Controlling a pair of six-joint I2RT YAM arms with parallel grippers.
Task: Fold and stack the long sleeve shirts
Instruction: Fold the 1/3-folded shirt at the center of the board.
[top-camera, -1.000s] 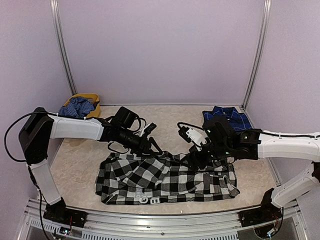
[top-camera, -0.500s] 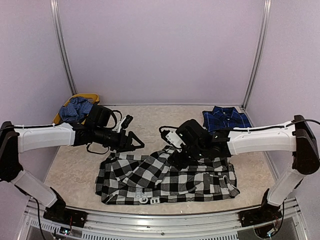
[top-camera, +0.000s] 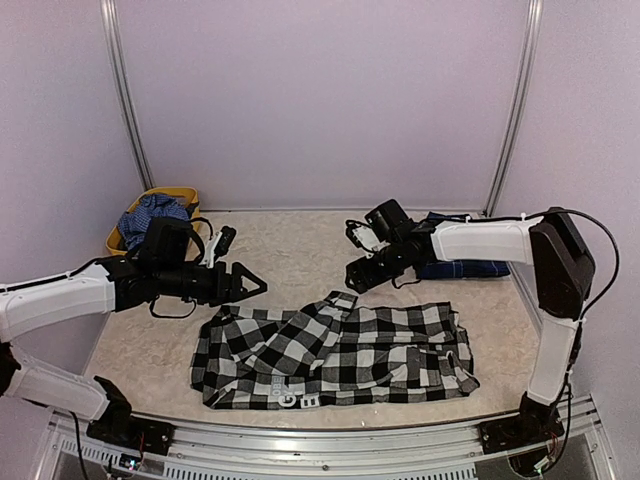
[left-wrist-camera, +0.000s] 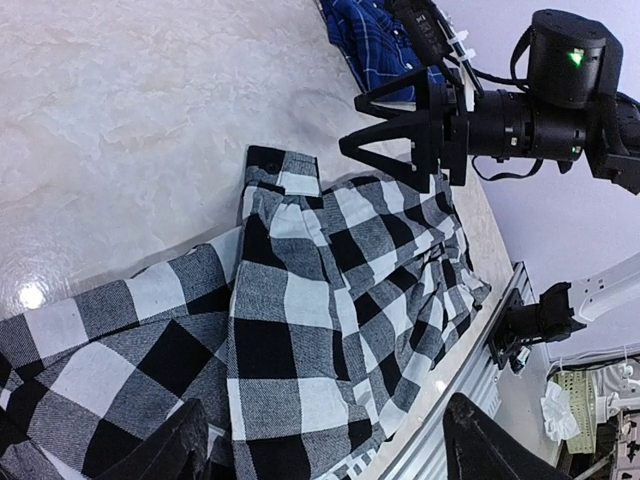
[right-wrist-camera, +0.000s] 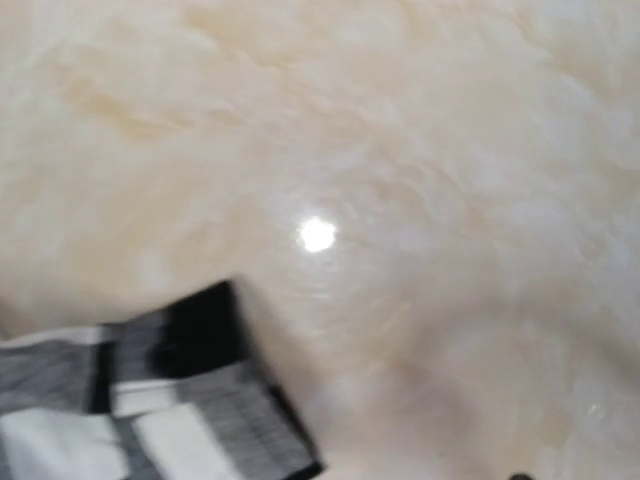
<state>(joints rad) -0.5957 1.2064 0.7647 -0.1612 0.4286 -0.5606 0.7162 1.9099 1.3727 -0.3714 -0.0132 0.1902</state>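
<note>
The black-and-white check shirt (top-camera: 335, 352) lies spread near the front edge, with white lettering on a black band at its near hem. It fills part of the left wrist view (left-wrist-camera: 300, 300). The navy plaid shirt (top-camera: 470, 240) lies at the back right, partly behind the right arm. My left gripper (top-camera: 253, 285) is open and empty, just left of the check shirt's far edge; its fingertips (left-wrist-camera: 175, 450) stand wide apart. My right gripper (top-camera: 358, 276) is open and empty, above the table beyond the shirt's cuff (right-wrist-camera: 170, 400); it also shows in the left wrist view (left-wrist-camera: 350, 125).
A yellow basket (top-camera: 190, 195) holding a blue checked cloth (top-camera: 150, 215) stands at the back left. Metal frame posts rise at both back corners. An aluminium rail (top-camera: 330, 435) runs along the front edge. Bare marbled tabletop (top-camera: 300, 235) lies behind the shirt.
Both grippers have let go of the check shirt and drawn back, the left one to the left and the right one toward the back. The shirt lies flat.
</note>
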